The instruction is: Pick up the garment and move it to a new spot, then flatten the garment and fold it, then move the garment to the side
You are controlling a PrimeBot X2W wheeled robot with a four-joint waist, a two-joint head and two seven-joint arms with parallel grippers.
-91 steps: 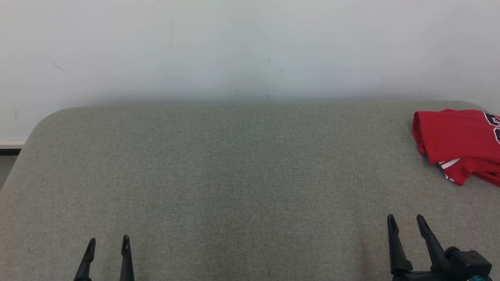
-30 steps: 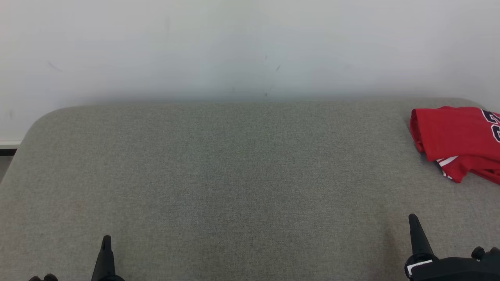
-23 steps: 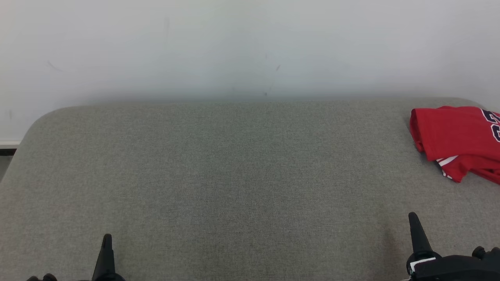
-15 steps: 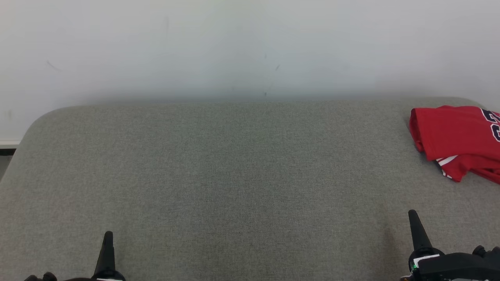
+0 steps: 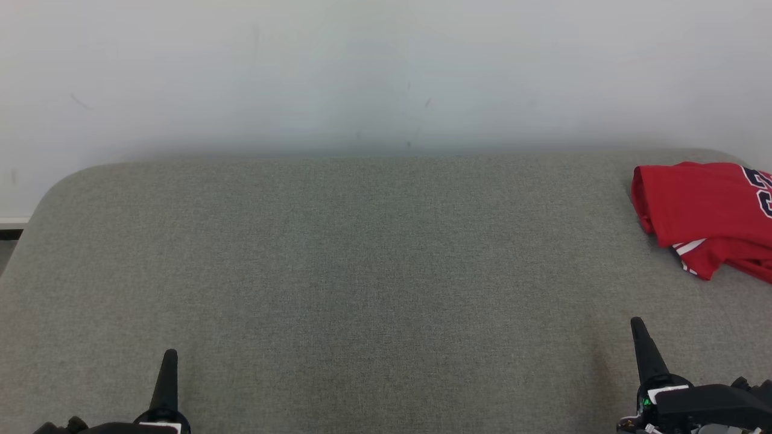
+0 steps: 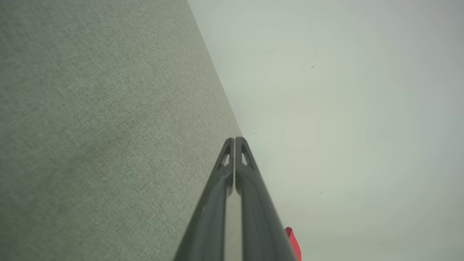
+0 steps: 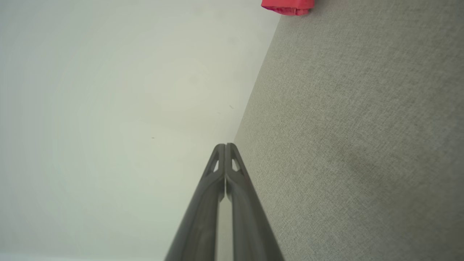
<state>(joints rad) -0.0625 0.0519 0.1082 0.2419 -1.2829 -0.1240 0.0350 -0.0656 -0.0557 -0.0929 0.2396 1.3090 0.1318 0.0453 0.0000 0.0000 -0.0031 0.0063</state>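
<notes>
The garment [image 5: 702,211] is a red jersey with dark numerals and white trim, folded into a compact bundle at the far right of the grey padded table [image 5: 362,271]; its right part runs past the frame edge. A red sliver of the garment [image 6: 293,243] shows low in the left wrist view, and the garment [image 7: 288,6] sits at the top of the right wrist view. My left gripper [image 5: 170,357] is at the lower left, shut and empty, fingers pressed together. My right gripper [image 5: 637,325] stands at the lower right, shut and empty, well short of the garment.
A plain white wall [image 5: 386,72] rises directly behind the table's far edge. The table's left corner is rounded, with a strip of floor and baseboard [image 5: 12,224] beyond it. Bare grey fabric stretches between the two grippers.
Three seconds ago both grippers stood open; now both are shut. Over the last second both have crept slightly up the head view. The garment has not moved.
</notes>
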